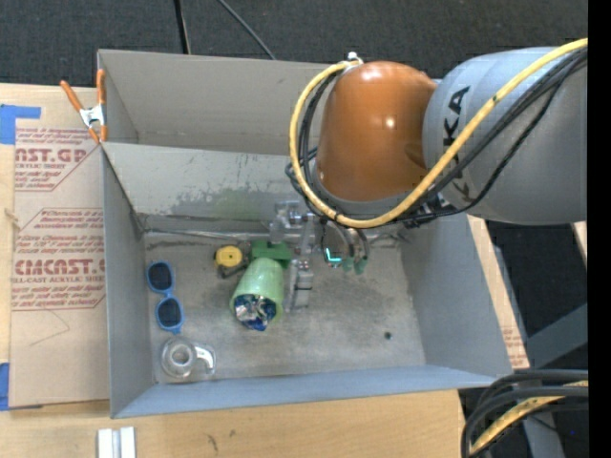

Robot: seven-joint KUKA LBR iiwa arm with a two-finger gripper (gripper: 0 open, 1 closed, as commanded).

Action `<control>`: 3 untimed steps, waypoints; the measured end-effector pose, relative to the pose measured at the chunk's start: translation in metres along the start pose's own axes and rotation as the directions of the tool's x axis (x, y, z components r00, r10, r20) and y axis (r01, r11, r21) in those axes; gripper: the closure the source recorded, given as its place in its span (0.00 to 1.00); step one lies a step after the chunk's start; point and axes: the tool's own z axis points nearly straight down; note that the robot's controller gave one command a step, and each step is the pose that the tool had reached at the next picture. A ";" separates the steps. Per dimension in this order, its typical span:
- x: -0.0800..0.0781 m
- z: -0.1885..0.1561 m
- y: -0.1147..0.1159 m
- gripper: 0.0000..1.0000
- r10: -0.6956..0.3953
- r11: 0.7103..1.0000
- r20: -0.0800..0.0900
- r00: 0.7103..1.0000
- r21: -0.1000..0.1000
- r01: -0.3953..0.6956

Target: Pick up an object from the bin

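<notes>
Smooth green cylinder [260, 289] lies near a round yellow disc [227, 257].

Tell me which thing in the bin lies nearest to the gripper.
The pale green cylinder, lying on its side just beside the gripper. The small yellow piece is farther, and the blue pieces and clear piece lie by the view's left wall.
</notes>
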 end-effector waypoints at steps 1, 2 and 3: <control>-0.007 0.154 0.007 0.00 -0.225 0.974 -0.001 0.974 0.001 0.225; -0.009 0.151 0.008 1.00 -0.224 0.975 0.007 0.975 0.000 0.224; 0.051 0.011 0.005 1.00 -0.226 0.974 0.013 0.974 0.002 0.226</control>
